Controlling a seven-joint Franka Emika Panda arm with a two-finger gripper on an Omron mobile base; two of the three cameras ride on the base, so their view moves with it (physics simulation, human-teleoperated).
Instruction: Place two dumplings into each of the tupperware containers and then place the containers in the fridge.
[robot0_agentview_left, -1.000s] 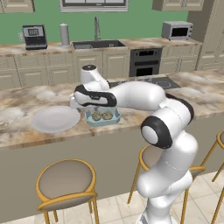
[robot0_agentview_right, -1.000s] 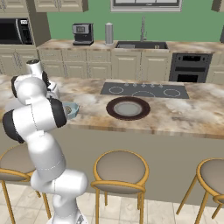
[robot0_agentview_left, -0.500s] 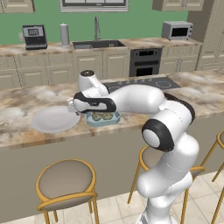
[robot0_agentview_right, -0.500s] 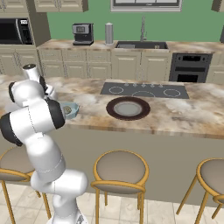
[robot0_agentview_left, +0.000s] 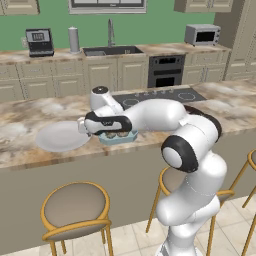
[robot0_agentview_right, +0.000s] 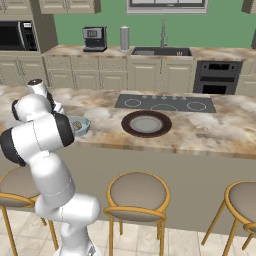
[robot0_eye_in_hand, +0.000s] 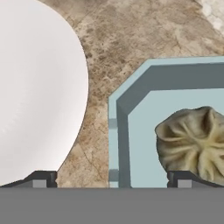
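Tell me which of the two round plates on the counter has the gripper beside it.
The white plate, left of the blue tub; the open gripper hovers at its edge. The dark brown plate lies apart, near the cooktop.

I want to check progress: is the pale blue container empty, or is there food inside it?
Not empty. The pale blue container holds a dumpling on its floor in the hand view; the left base view shows dumplings inside too.

Matt blue plastic tub (robot0_eye_in_hand: 131, 105); marbled stone counter (robot0_eye_in_hand: 127, 39).
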